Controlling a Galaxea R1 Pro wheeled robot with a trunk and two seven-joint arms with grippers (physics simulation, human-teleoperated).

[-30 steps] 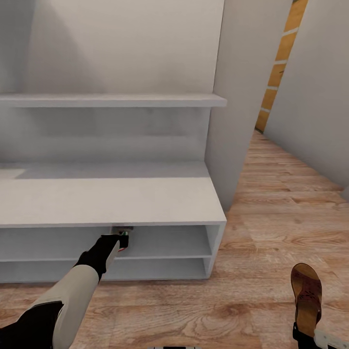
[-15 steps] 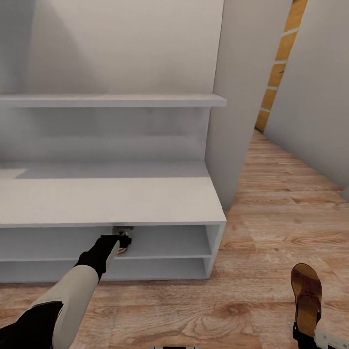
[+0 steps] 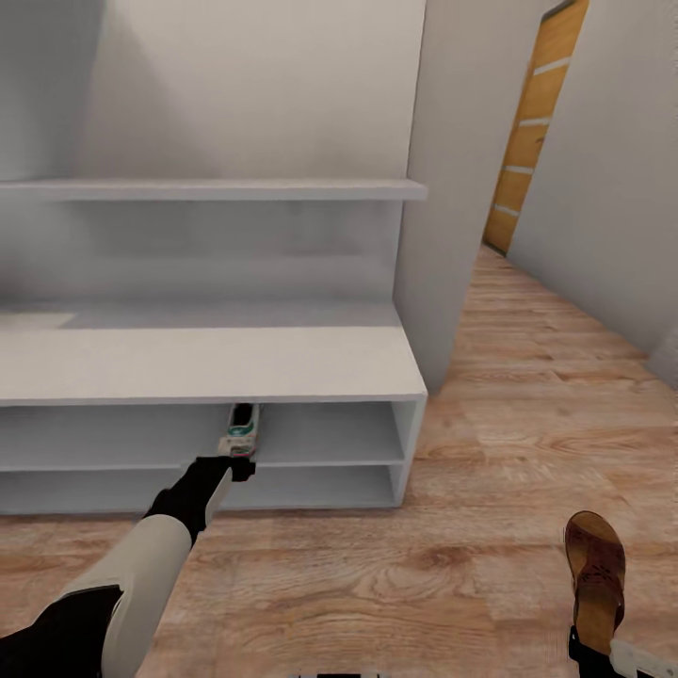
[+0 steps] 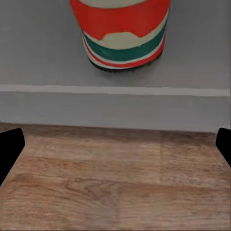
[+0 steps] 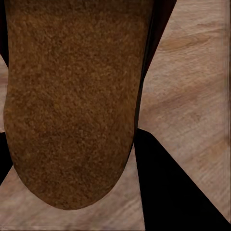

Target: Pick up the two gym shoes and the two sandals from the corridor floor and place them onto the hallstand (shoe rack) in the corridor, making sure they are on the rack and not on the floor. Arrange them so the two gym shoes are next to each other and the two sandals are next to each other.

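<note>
The hallstand (image 3: 202,363), a low pale-grey bench with two open shelf rows and a wall shelf above, stands on the corridor floor (image 3: 527,452) of wood planks. One gym shoe (image 3: 240,430) lies on the hallstand's upper shelf row, heel toward the front edge, near the middle of the stretch in view. The left pincer (image 3: 235,468) hovers just in front of that shelf edge, right at the shoe's heel. In the left wrist view the heel (image 4: 122,33) rests on the shelf, apart from the pincer (image 4: 115,144), whose fingers are spread wide, with floor between them. Well to the right of the hallstand, out over the floor, a brown sandal (image 3: 595,574) is gripped at its near end by the right pincer (image 3: 593,654). In the right wrist view its sole (image 5: 72,96) lies between the dark fingers (image 5: 168,192).
</note>
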